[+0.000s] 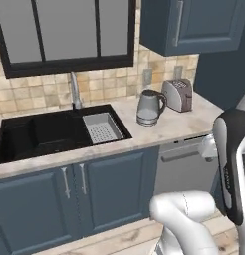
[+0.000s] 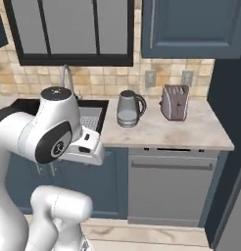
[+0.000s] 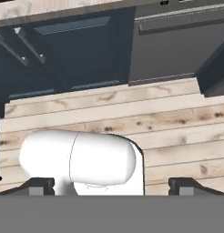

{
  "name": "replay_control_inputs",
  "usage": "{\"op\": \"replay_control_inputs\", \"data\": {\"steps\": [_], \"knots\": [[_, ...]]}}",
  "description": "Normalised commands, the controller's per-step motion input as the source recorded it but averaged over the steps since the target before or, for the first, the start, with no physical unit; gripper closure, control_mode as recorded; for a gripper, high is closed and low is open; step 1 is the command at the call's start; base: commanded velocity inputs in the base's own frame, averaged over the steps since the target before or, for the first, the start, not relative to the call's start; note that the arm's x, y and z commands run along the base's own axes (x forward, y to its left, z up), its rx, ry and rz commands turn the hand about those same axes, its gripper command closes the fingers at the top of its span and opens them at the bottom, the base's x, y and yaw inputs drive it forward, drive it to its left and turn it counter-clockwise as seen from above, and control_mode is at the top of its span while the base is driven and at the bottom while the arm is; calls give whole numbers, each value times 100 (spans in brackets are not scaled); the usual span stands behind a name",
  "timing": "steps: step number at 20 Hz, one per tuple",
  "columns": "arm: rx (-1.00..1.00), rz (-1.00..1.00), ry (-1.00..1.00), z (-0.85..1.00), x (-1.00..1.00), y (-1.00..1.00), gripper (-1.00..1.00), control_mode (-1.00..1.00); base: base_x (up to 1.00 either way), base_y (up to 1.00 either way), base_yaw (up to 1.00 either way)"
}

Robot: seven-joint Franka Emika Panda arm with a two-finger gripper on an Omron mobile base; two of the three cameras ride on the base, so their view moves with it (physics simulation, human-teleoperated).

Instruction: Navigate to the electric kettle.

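Standing on the pale marble tabletop (image 1: 169, 130), you have the small rounded silver-grey metal electric kettle (image 1: 150, 106) with dark lid, curved handle and base, upright, between the black sink (image 1: 55, 132) and the boxy silver toaster (image 1: 178, 94), nearer the toaster but apart from it. Item: a grey perforated strainer tray (image 1: 101, 127) sits in the sink's right basin. Item: dark blue lower cabinets (image 1: 74, 191) and a grey dishwasher front (image 2: 169, 188) below. Item: your pincer (image 3: 112, 187), tips wide apart, holding nothing, looks down at the light wooden plank floor (image 3: 168, 123).
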Motion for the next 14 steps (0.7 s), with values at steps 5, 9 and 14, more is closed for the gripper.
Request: {"op": "replay_control_inputs", "data": {"steps": [5,9,14], "knots": [[0,0,0,0,0,0,-100,100,100,-43,41],[0,0,0,0,0,0,-100,100,100,-78,51],[0,0,0,0,0,0,-100,100,100,-66,51]]}}
